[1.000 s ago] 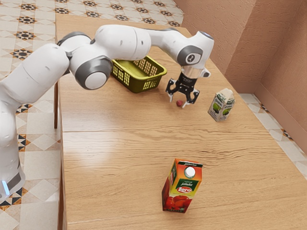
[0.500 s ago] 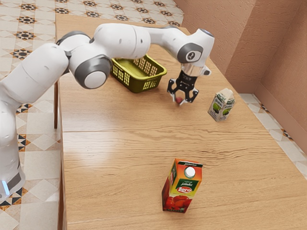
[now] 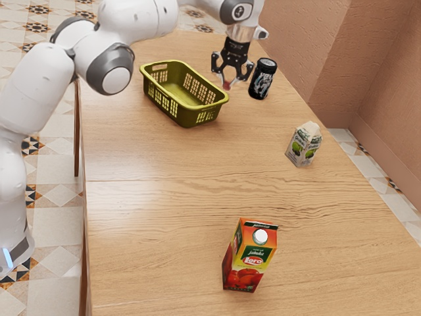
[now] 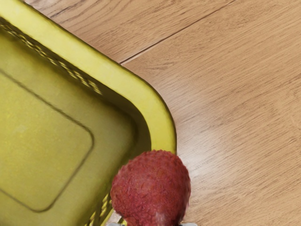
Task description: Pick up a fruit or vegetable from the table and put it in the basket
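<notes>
Gripper's (image 3: 227, 84) clamped on the red fruit (image 4: 151, 186), and I've got it near the basket's (image 4: 108, 73) rim. Blk can (image 3: 262, 80) stands nearby, twd the ext. view's right, on the surface (image 3: 158, 210).

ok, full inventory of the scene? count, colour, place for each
Fruit: 1, red, in the gripper, near basket rim
Basket: 1, yellow-green, on table
Can-like container: 1, black with pale print, on table, exterior view's right of gripper
Small carton: 1, white and green, table's right part, exterior view
Juice carton: 1, red-orange, on table, nearest exterior camera
Table: 1, light wood, centre
Floor: tiled, patterned
Walls: pinkish-brown
Arm: 1, white-grey
Gripper: 1, black, shut on fruit
</notes>
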Robot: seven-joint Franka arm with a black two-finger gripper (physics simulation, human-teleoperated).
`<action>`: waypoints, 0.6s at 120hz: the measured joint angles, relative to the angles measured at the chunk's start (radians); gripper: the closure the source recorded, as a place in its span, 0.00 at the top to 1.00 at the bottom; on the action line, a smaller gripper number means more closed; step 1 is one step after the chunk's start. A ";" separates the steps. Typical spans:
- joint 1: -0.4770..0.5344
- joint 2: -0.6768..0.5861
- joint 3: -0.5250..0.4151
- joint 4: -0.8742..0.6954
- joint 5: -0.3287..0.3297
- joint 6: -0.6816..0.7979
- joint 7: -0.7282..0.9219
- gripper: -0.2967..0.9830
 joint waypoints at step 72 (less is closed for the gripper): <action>-0.022 -0.044 0.033 -0.004 0.018 -0.104 0.011 0.72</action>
